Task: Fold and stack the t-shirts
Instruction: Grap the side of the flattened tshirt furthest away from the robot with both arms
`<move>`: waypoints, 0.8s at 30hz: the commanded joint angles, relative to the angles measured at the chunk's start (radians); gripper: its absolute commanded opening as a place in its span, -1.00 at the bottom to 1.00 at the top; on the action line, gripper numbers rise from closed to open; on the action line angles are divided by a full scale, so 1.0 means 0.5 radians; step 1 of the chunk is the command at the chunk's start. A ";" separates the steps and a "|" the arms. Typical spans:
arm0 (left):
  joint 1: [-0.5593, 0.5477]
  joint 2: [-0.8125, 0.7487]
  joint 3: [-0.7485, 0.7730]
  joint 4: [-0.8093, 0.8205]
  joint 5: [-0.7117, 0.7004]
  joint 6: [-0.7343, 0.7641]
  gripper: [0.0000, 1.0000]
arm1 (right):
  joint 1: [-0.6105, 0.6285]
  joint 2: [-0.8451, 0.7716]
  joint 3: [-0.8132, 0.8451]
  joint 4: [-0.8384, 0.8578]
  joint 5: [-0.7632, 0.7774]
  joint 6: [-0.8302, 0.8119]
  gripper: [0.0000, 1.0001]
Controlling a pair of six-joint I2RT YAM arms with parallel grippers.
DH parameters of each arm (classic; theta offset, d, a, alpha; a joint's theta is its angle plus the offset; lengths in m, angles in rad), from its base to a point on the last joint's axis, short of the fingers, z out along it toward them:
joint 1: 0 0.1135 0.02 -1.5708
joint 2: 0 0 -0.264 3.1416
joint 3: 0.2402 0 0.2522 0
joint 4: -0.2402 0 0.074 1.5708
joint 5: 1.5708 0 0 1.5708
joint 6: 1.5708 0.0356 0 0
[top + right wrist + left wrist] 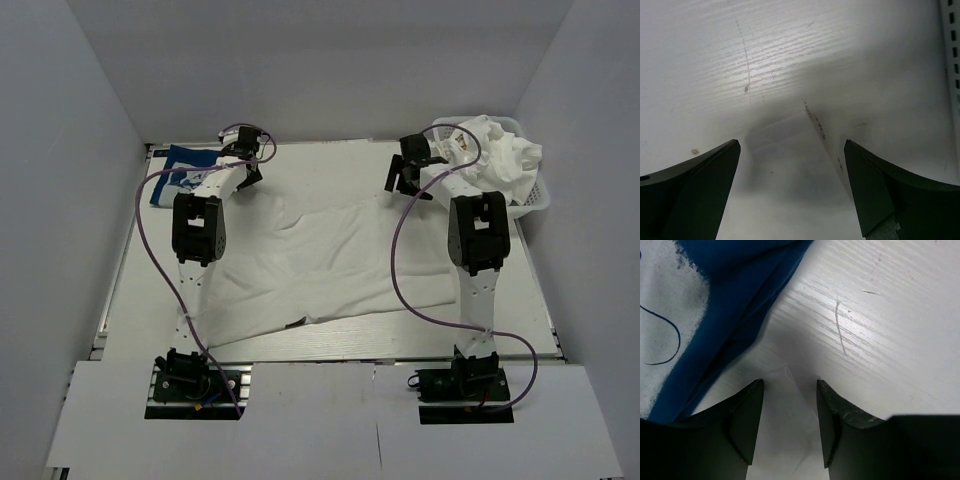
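T-shirts: white one spread out, blue one at the far corner

White t-shirt (330, 265) lies opened out and wrinkled across the middle of the table (330, 155), its near hem towards 6 o'clock and its two far corners at about 11 and 1 o'clock. The blue t-shirt (172, 178) sits folded at 10 o'clock on the table, just beside the white one's far left corner, with its white print (665, 325) facing up.

The left gripper (790, 385) is down at the 11 o'clock corner of the white t-shirt. Its wrist camera shows the jaws apart with a narrow gap, and a point of the white cloth lies flat on the table between them. The jaws are not seen squeezing it. The blue t-shirt fills the 10 o'clock part of that view, close to the left finger (740, 425).

The right gripper (792, 145) hovers at the 1 o'clock corner, with its jaws spread wide. Between them lies a thin, faintly speckled edge of the white t-shirt, and neither finger touches it.

A basket (540, 195) stands at 2 o'clock on the table, just beyond the right gripper, heaped with crumpled white cloth (495, 155)
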 commanded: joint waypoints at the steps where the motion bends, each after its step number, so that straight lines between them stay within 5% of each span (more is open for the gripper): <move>1: 0.006 0.064 0.025 0.003 -0.027 -0.031 0.11 | 0.006 0.067 0.141 0.072 -0.030 -0.081 0.81; 9: 0.006 0.018 -0.085 0.003 -0.006 -0.031 -1.00 | 0.012 0.163 0.130 0.050 0.019 -0.029 0.66; 15: 0.006 -0.168 -0.244 0.058 -0.009 -0.009 -1.00 | 0.003 0.215 0.159 0.066 0.095 0.021 0.63; 19: -0.018 -0.370 -0.468 0.128 -0.009 -0.028 -1.00 | 0.009 0.188 0.121 0.032 0.108 0.051 -0.34; 24: -0.040 -0.635 -0.826 0.236 0.150 -0.089 -1.00 | 0.012 -0.009 -0.192 0.127 0.087 0.103 -1.00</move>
